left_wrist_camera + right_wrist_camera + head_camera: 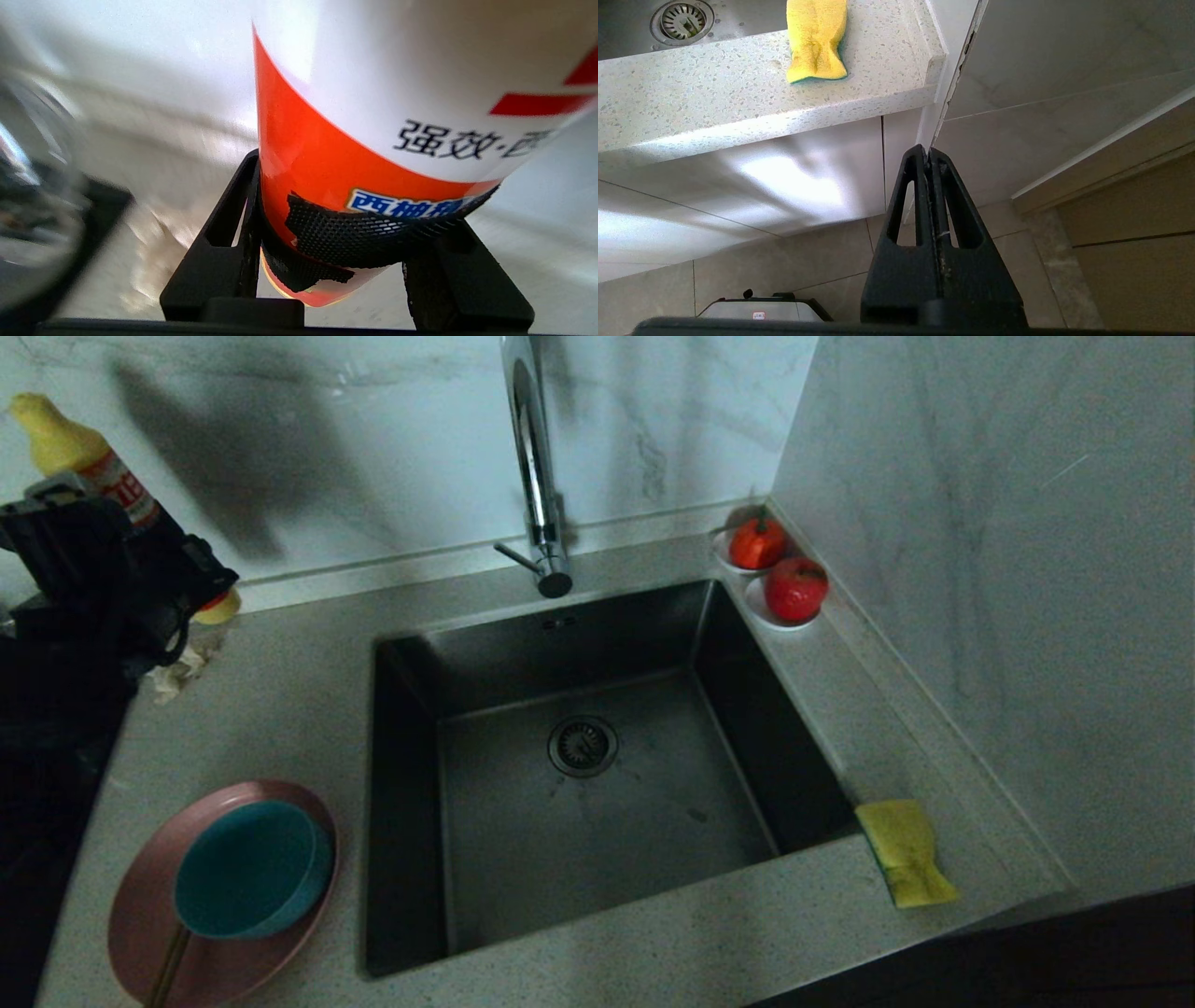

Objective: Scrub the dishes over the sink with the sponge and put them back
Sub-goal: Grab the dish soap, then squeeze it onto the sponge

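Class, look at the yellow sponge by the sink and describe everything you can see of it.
The sponge is a rectangular yellow foam block, pinched at the waist, with a thin dark green scouring layer underneath. It lies flat and alone on the speckled countertop at the sink's front right corner. Nothing grips it.

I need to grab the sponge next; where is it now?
In the head view the yellow sponge lies on the countertop at the sink's front right corner, untouched.
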Tool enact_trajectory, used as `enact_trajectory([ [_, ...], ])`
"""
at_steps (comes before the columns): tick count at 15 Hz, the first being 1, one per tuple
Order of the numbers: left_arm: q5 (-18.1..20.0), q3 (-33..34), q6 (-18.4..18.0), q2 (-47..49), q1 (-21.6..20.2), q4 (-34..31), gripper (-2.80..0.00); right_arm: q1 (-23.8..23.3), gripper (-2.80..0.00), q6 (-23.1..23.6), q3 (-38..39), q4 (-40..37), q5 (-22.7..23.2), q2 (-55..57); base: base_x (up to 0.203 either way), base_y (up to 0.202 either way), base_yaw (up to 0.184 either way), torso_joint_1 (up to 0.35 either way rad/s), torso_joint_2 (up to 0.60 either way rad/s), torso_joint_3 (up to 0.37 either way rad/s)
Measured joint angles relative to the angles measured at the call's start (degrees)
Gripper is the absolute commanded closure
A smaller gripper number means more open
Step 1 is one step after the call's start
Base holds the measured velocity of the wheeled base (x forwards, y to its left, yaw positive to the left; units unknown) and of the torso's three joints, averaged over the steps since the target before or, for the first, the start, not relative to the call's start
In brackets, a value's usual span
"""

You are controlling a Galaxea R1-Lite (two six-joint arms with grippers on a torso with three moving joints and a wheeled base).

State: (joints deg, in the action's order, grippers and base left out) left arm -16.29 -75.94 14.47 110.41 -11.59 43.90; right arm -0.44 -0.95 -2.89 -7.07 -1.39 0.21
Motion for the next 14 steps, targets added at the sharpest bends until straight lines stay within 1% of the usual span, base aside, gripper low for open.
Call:
enact_trajectory([
  [3,0.24,1.94,-0.17,-8.03,0.0,-3.35,0.0,0.0,0.0,0.02,0.0,-0.01,-0.03,0.0,0.0,0.0,0.0,0.0,0.0,0.0],
  [5,1.19,2.49,-0.31,-13.86,0.02,-9.13,0.0,0.0,0.0,-0.01,0.0,0.0,-0.01,0.0,0.0,0.0,0.0,0.0,0.0,0.0],
  [8,6.34,1.66,-0.99,-23.38,0.62,-20.79,0.0,0.0,0.0,0.01,0.0,0.0,0.0,0.0,0.0,0.0,0.0,0.0,0.0,0.0],
  [9,8.46,1.17,-1.93,-26.34,1.15,-24.41,0.0,0.0,0.0,-0.01,0.0,0.0,0.0,0.0,0.0,0.0,0.0,0.0,0.0,0.0],
  [11,12.08,0.39,-5.23,-32.34,3.53,-31.65,0.0,0.0,0.0,-0.01,0.0,0.0,0.0,0.0,0.0,0.0,0.0,0.0,0.0,0.0],
  [12,12.99,0.18,-7.24,-34.94,5.36,-34.57,0.0,0.0,0.0,0.01,0.0,-0.01,0.01,0.0,0.0,0.0,0.0,0.0,0.0,0.0],
  [14,13.65,0.06,-11.28,-39.66,10.06,-39.34,0.0,0.0,0.0,-0.01,0.0,0.0,-0.02,0.0,0.0,0.0,0.0,0.0,0.0,0.0],
])
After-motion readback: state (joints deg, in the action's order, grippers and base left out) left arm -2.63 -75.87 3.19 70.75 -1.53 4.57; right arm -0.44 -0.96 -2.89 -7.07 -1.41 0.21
